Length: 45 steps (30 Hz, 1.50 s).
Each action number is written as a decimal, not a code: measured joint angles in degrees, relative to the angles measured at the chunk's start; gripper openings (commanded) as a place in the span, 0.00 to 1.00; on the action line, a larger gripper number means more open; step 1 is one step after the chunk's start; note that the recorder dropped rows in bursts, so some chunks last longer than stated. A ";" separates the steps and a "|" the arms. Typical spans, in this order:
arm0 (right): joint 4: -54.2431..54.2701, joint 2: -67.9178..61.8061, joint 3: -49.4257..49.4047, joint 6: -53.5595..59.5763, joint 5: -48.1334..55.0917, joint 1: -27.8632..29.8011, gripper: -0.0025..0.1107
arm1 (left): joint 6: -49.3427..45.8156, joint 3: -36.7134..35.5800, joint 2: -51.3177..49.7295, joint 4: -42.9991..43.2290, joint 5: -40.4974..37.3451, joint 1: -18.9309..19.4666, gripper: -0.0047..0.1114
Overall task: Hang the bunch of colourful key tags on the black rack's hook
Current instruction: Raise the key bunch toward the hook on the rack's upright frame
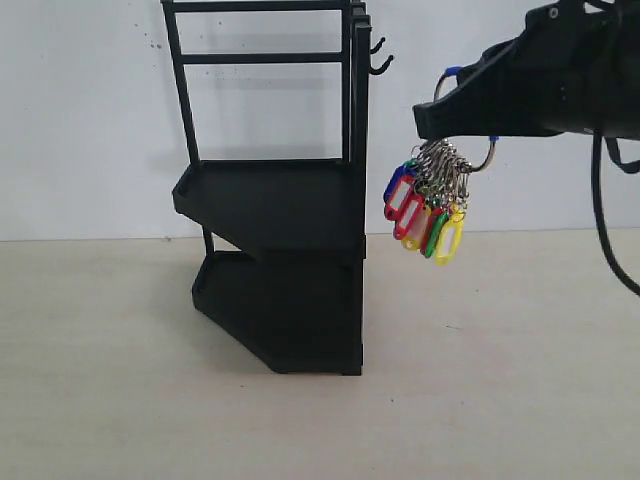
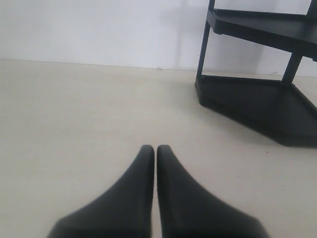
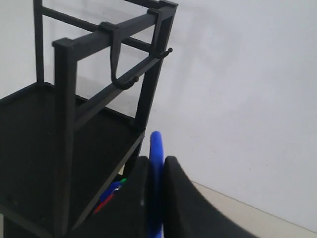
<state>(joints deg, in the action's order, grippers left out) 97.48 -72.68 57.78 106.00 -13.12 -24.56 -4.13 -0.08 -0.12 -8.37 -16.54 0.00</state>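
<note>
The colourful key tag bunch (image 1: pixel 425 208) hangs in the air to the right of the black rack (image 1: pixel 280 200), with my right gripper (image 1: pixel 440 115) shut on its blue-coated wire loop (image 3: pixel 156 148). The rack's hooks (image 1: pixel 380 62) stick out from the upper right post, higher than the bunch and left of it. In the right wrist view a hook (image 3: pixel 130 79) shows ahead of the loop on the top bar. My left gripper (image 2: pixel 156 151) is shut and empty above the table, with the rack's lower tray (image 2: pixel 257 104) ahead of it.
A pale table (image 1: pixel 480 400) carries the rack, and a white wall (image 1: pixel 90 120) stands behind it. Open tabletop stretches to the right of the rack under the hanging bunch.
</note>
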 measured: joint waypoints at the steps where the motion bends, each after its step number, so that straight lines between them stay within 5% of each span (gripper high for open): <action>1: -0.08 -0.73 0.75 0.00 -0.63 0.00 0.02 | 0.00 0.00 0.00 0.00 0.00 0.00 0.08; 45: -25.59 -12.30 9.73 -32.47 1.63 0.00 0.02 | 0.00 0.00 0.00 0.00 0.00 0.00 0.08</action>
<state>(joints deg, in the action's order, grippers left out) 71.90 -84.98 67.51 73.53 -11.49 -24.56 -4.13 -0.08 -0.12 -8.37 -16.54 0.00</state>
